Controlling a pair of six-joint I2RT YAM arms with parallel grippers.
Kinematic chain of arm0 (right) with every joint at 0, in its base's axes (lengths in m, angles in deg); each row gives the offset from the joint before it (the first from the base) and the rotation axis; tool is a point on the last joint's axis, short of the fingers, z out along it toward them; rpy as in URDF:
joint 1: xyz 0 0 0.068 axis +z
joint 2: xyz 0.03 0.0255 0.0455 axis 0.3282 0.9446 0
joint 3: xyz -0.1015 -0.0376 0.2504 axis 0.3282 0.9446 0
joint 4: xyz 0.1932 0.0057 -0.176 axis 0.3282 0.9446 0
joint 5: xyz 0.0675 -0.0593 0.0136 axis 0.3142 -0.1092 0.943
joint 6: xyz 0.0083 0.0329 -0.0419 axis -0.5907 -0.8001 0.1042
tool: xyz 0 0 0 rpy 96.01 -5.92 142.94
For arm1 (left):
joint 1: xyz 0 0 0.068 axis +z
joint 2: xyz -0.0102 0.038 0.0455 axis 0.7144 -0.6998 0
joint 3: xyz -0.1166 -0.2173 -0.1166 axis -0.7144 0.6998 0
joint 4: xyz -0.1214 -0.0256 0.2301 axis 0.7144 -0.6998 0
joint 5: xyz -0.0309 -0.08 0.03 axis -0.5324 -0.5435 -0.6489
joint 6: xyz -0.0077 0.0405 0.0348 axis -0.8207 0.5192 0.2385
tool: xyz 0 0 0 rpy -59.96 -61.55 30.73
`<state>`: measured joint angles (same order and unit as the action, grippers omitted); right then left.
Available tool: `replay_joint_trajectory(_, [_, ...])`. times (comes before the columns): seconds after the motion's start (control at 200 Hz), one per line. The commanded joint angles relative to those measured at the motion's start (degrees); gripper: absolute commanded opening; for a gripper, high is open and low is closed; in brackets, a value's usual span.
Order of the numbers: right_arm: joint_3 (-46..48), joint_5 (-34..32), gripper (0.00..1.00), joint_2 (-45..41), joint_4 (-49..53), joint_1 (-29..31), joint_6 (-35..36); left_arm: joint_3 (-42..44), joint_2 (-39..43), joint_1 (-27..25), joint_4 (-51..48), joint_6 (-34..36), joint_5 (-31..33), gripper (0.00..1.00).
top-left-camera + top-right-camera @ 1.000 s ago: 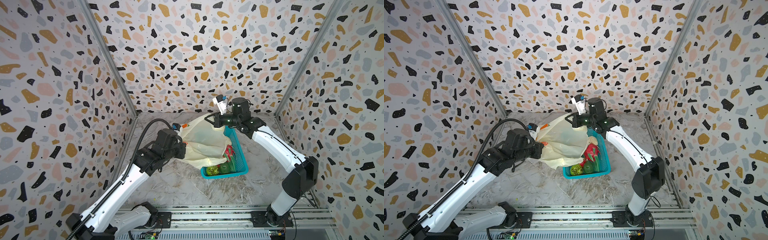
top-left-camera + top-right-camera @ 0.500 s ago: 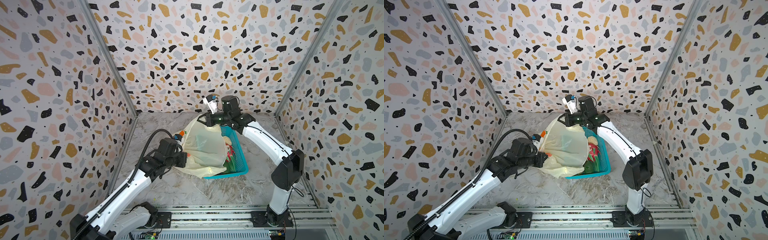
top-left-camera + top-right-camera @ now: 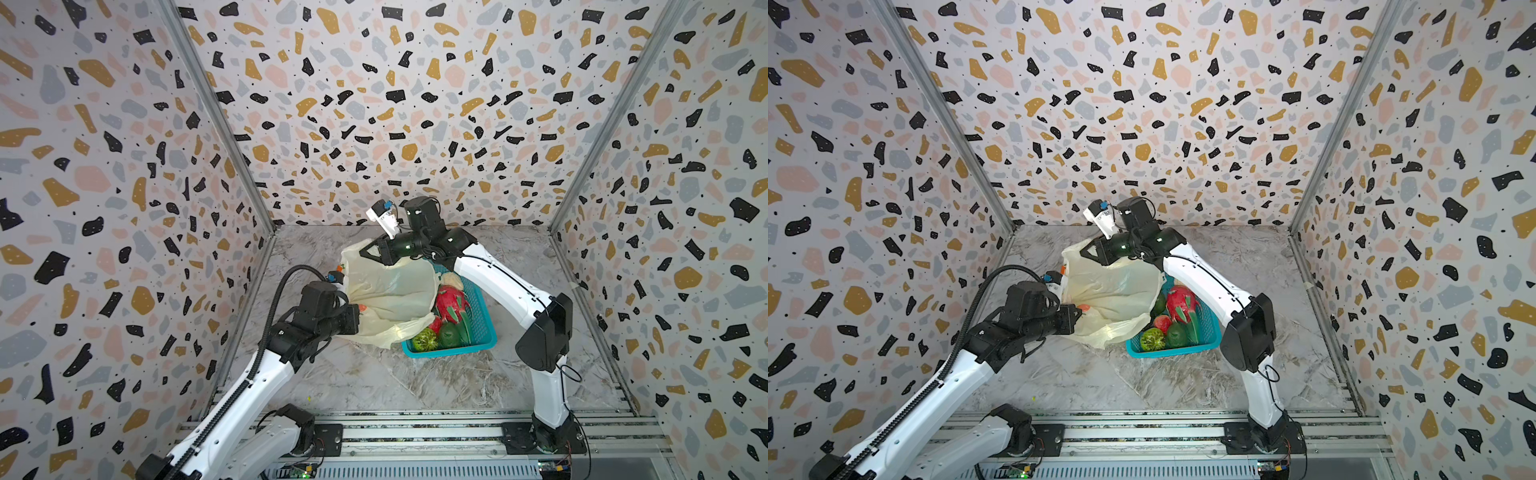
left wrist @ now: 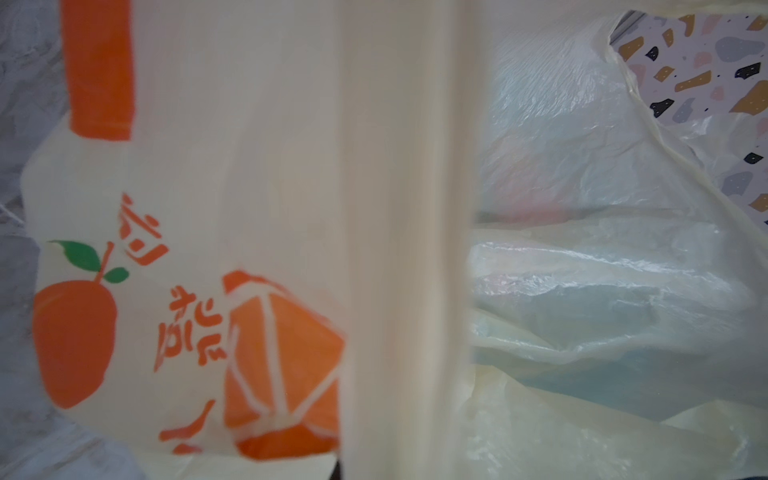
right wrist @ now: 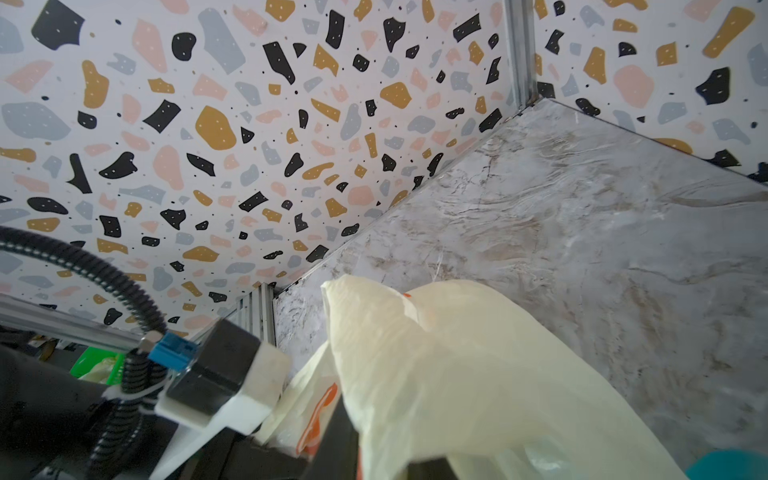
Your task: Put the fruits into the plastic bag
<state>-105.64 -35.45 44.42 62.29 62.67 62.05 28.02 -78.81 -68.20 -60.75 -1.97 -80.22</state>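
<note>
The bag [image 3: 390, 291] is spread over the middle of the counter [image 3: 415, 382], towards its back edge, lifted between both grippers; the left gripper [image 3: 356, 318] is clamped tight on its near-left edge; the right gripper [image 3: 368, 252] is at its far edge with plastic draped over it, jaw state cannot be told; the fruits lie in the basket [image 3: 484, 332] just right of the bag: dragon fruit [image 3: 451, 305], small red one [image 3: 434, 325], bumpy green one [image 3: 424, 339], smooth green one [image 3: 451, 336]; the bag's right edge overlaps the basket's left rim
</note>
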Motion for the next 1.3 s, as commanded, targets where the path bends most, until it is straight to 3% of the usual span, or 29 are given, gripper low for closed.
replay_joint_trajectory(0.0, [-2.2, -4.1, 0.33, -1.2, 1.4, -1.4, 0.9, 2.3, 0.2, 1.0, 2.5, -0.1, -0.6, 0.00])
replay_joint_trajectory(0.13, [-1.8, -7.2, 0.70, -3.0, 1.1, -4.0, -0.2, 4.6, -0.1, 1.4, 4.5, -0.1, -3.0, 0.00])
replay_joint_trajectory(0.265, [1.2, -8.2, 0.92, -8.2, 0.5, -7.8, -0.1, 5.6, -0.3, 1.5, 5.7, -0.3, -4.4, 0.00])
replay_joint_trajectory(0.436, [15.0, -9.0, 0.93, -21.1, -3.6, -14.3, -0.2, 5.6, -0.7, 1.5, 6.7, -0.3, -5.7, 0.00])
replay_joint_trajectory(0.616, [35.9, -11.7, 0.92, -37.1, -8.3, -24.1, -6.3, 5.2, -2.0, 1.6, 7.9, -0.6, -6.5, 0.00])
replay_joint_trajectory(0.736, [47.1, -17.6, 0.90, -43.1, -6.1, -24.5, -5.2, 4.6, -2.7, 1.7, 8.5, -0.4, -5.4, 0.00])
replay_joint_trajectory(0.971, [59.2, -24.1, 0.90, -43.6, -2.9, -19.1, -5.5, 3.3, -3.8, 1.7, 9.2, 1.3, -7.0, 0.00])
replay_joint_trajectory(1.066, [59.8, -27.9, 0.92, -41.0, -2.5, -17.1, -5.5, 3.1, -4.0, 1.7, 9.2, 1.4, -6.9, 0.00])
replay_joint_trajectory(1.291, [58.8, -29.7, 0.95, -34.9, -0.9, -15.0, -4.9, 3.2, -4.1, 1.6, 9.0, 1.4, -6.7, 0.00])
